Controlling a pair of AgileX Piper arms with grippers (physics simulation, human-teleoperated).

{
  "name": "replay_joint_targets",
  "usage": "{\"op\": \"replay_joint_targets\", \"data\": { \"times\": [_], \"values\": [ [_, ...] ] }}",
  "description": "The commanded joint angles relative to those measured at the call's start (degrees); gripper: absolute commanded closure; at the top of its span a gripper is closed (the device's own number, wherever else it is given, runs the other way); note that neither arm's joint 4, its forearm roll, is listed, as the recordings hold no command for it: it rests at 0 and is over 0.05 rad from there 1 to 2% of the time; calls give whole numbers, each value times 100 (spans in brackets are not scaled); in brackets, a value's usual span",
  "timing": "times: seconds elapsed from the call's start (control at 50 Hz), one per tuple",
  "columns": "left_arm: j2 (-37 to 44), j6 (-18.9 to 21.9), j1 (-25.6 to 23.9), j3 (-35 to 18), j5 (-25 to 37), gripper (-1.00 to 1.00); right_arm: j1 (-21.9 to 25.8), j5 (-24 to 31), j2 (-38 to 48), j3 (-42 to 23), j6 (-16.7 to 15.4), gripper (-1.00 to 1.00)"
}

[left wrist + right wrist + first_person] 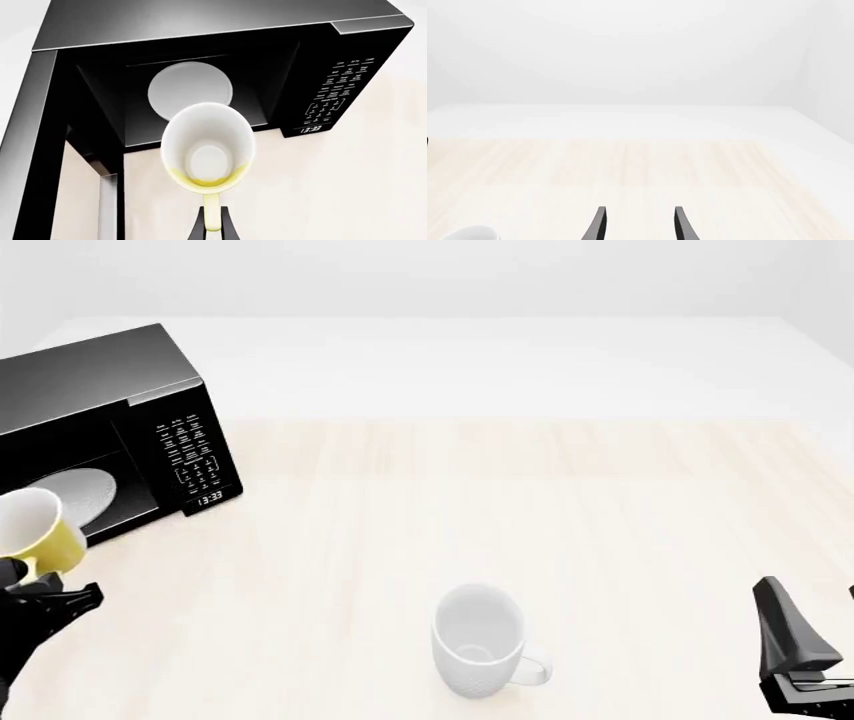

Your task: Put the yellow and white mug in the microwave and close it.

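Observation:
The yellow and white mug (209, 150) (38, 532) hangs above the table just in front of the microwave's open mouth, tipped with its white inside facing the camera. My left gripper (212, 227) (30, 585) is shut on its yellow handle. The black microwave (114, 415) (200, 30) stands at the far left with its door (30, 150) swung open; the round white turntable plate (190, 92) (78, 492) shows inside. My right gripper (638, 225) (814, 655) is open over bare table at the near right, holding nothing.
A slightly larger all-white mug (477, 640) (467, 234) stands upright near the front middle of the wooden table (534, 500). The keypad and clock (191, 465) sit on the microwave's right face.

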Motion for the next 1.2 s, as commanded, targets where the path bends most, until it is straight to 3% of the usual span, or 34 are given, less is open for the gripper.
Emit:
{"op": "replay_joint_targets", "data": {
  "times": [0.02, 1.2],
  "values": [
    [454, -81, 103, -128, -273, 100, 0, 0, -1, 0, 1, -100],
    [1470, -286, 134, -1167, -331, 100, 0, 0, -1, 0, -1, -100]
  ]
}}
